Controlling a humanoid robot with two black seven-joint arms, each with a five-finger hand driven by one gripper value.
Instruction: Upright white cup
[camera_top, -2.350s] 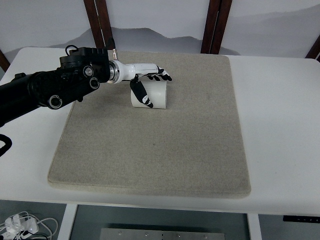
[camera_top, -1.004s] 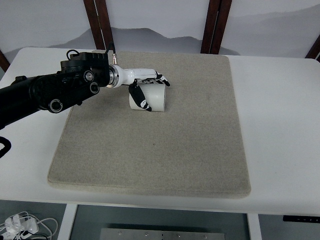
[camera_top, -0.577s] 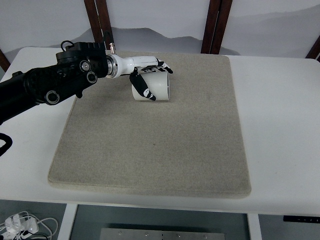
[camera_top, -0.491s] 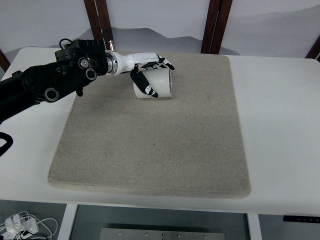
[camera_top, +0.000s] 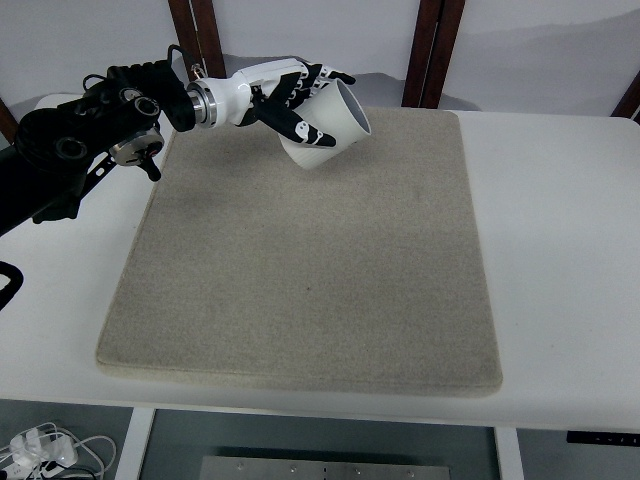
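A: Where's the white cup (camera_top: 328, 128)?

B: In the left hand (camera_top: 290, 100), over the far-middle part of the grey mat (camera_top: 310, 260). Looks lifted clear of the mat, though from this high angle I can't confirm a gap under its base.

A: Grasp?

B: Fingers wrapped around the cup wall, thumb (camera_top: 300, 125) on the near side, the other fingers (camera_top: 325, 75) over the far side. Closed on it, firm contact as far as I can see.

A: Orientation?

B: Tilted. Open mouth points up and to the right, base down and toward the left. Not on its side, not upright either.

A: Arm?

B: Left arm (camera_top: 90, 135) comes in from the left edge, black links, white wrist section leading to the hand. It sits over the far-left corner of the white table (camera_top: 560, 250).

A: Right arm?

B: Not in frame.

A: Anything else on the table?

B: Just the mat, lying flat and covering most of the middle. Some white cables (camera_top: 40, 450) on the floor below the near-left corner.
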